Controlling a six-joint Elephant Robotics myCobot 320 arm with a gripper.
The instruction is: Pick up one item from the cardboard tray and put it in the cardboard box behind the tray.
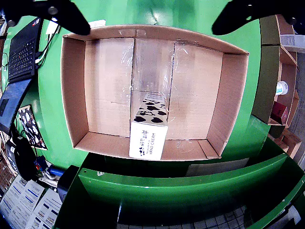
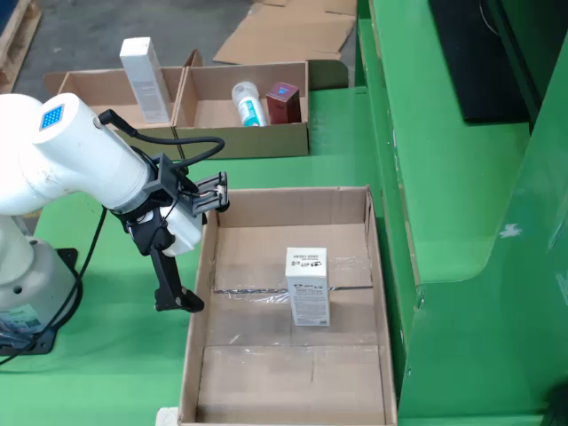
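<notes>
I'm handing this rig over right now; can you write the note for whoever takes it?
Gripper: jaws open, holding nothing, hanging over the left wall of the big cardboard tray in the fixed view.
Hand cream box: standing upright on the big tray's floor, apart from the jaws.
Divided cardboard box beyond it holds a tall white box, a white bottle and a dark red box.
Done: nothing yet.
Left: gripping the hand cream box and putting it in the divided box.
</notes>
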